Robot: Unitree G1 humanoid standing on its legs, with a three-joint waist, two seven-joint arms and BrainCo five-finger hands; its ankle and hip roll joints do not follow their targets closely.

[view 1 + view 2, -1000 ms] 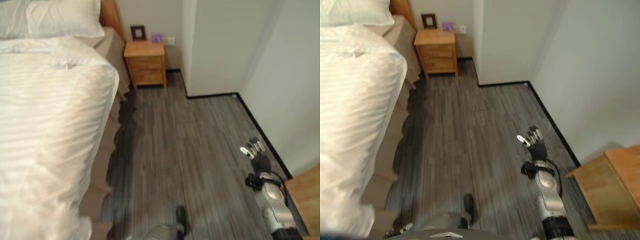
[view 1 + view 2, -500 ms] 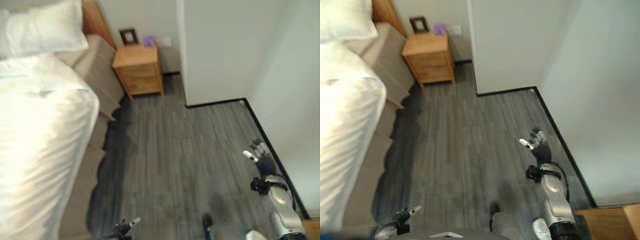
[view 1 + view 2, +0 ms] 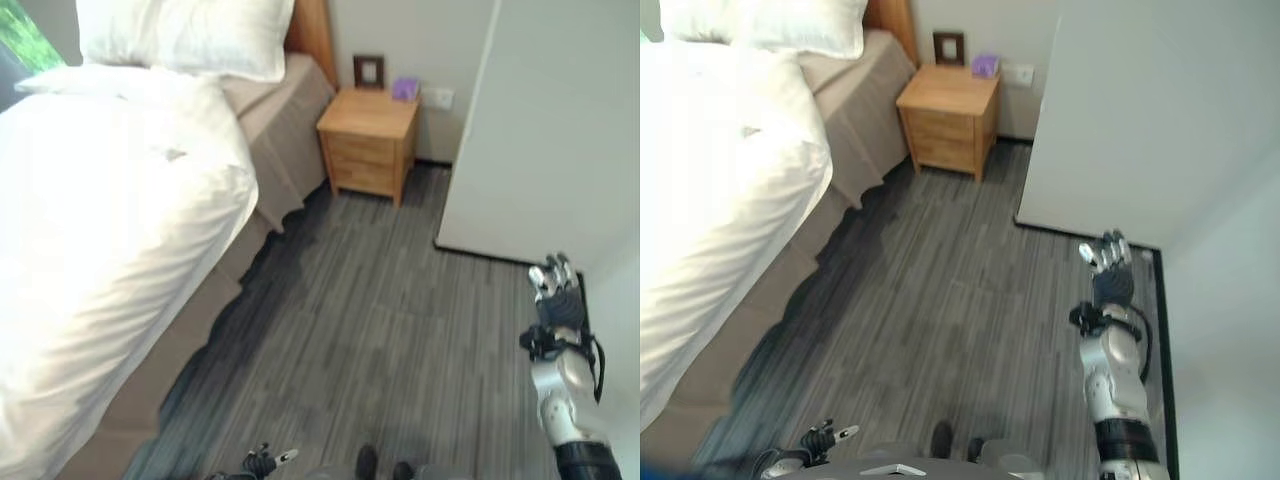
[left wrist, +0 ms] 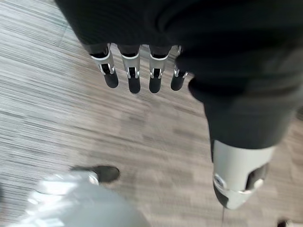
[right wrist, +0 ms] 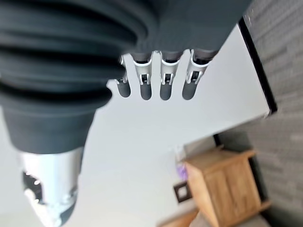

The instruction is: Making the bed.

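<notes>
The bed fills the left side, with a white striped duvet (image 3: 110, 230) hanging over its near edge. Two white pillows (image 3: 185, 35) lie at the head, and a tan sheet (image 3: 285, 120) shows bare beside them. My right hand (image 3: 558, 295) is open, fingers (image 5: 154, 80) straight, held above the floor by the white wall, far from the bed. Low at the bottom edge my left hand (image 3: 262, 462) hangs over the floor, also open, its fingers (image 4: 132, 73) straight and holding nothing. Neither hand touches the bedding.
A wooden nightstand (image 3: 368, 140) stands beside the bed head, carrying a dark picture frame (image 3: 368, 70) and a small purple thing (image 3: 405, 88). A white wall panel (image 3: 560, 130) juts out on the right. Grey plank floor (image 3: 380, 320) runs between bed and wall.
The camera has swung, so the bed and nightstand now sit further right and closer. My right hand stays raised and open. My left hand still hangs at the bottom edge.
</notes>
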